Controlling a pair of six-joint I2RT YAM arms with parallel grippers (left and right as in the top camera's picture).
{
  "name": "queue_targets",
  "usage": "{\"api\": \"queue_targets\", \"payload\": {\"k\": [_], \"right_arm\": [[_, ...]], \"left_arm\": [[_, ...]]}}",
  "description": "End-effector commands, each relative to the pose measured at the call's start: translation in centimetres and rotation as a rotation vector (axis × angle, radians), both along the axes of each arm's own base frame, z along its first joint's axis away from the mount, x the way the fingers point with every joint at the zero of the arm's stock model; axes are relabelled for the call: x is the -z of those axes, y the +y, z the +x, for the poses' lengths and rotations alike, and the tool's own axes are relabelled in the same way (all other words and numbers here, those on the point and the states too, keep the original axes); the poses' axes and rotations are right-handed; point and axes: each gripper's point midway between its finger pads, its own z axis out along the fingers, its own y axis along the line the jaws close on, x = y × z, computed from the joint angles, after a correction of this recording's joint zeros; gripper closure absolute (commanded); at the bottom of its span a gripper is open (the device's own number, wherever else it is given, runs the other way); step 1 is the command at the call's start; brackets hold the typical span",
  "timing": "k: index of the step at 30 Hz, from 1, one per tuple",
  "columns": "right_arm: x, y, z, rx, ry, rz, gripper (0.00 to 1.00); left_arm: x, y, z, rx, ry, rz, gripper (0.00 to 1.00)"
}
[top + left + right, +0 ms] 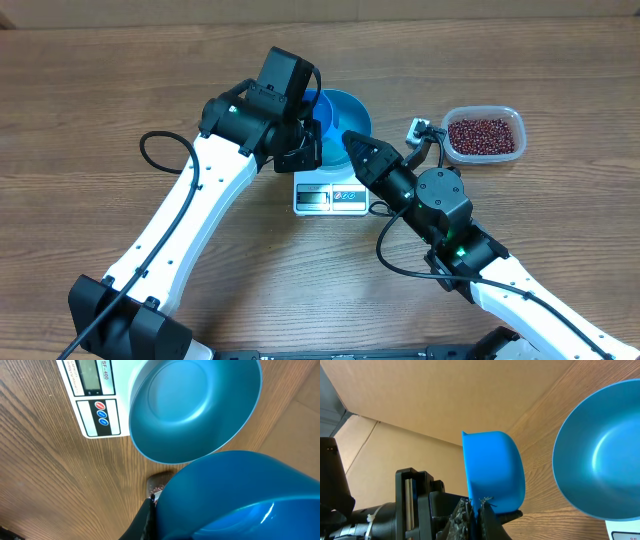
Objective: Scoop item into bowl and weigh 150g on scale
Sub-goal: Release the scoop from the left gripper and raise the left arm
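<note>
- Left tool (303, 148): clenched beside the bowl's left rim. In its wrist view the blue scoop (492, 472) fills the foreground, so it appears to be holding the scoop.
- Bowl (345, 110): sits upright on the scale (330, 197). Its inside is bare in both wrist views, with no beans in it.
- Right tool (353, 143): clenched, with its tips pinching the scoop's lower edge beside the bowl. Both tools seem to hold the one scoop.
- Beans (483, 134): all lie in the clear tub (512, 120) at the right of the desk (100, 100), well apart from the scale.
- Step, as judged: the scoop is passing from one tool to the other, and scooping has not begun.
- Next move, as judged: one tool must let go cleanly. The right arm is nearer the tub, so it would carry the scoop there, dig in, and bring it back level to the bowl.
</note>
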Motion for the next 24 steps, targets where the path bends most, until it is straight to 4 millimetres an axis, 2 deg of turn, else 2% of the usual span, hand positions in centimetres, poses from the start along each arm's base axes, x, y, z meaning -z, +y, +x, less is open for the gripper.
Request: {"api": "queue_targets", "payload": {"k": [1, 14, 16, 18, 20, 21, 24], "right_arm": [[-1.18, 0.09, 0.18, 0.007, -0.020, 0.012, 0.96], [-1.19, 0.09, 0.18, 0.007, -0.021, 0.012, 0.96], [-1.20, 0.09, 0.19, 0.007, -0.021, 0.013, 0.96], [-1.20, 0.01, 0.25, 0.011, -0.021, 0.012, 0.96], [-1.20, -0.09, 0.32, 0.019, -0.022, 0.011, 0.96], [-1.20, -0.11, 0.33, 0.020, -0.022, 0.011, 0.96], [-1.20, -0.15, 0.36, 0.021, -0.022, 0.011, 0.96]], "left_arm": [[-0.75, -0.39, 0.27, -0.002, -0.014, -0.014, 0.95], [-0.73, -0.44, 0.21, 0.002, -0.013, -0.015, 0.95], [-0.75, -0.43, 0.23, 0.002, -0.014, -0.016, 0.86], [-0.74, -0.43, 0.23, 0.002, -0.013, -0.015, 0.68], [-0.78, -0.45, 0.28, 0.002, -0.016, -0.017, 0.11], [-0.81, -0.47, 0.32, 0.002, -0.018, -0.017, 0.00], [-1.00, -0.63, 0.57, 0.012, -0.034, -0.021, 0.00]]}}
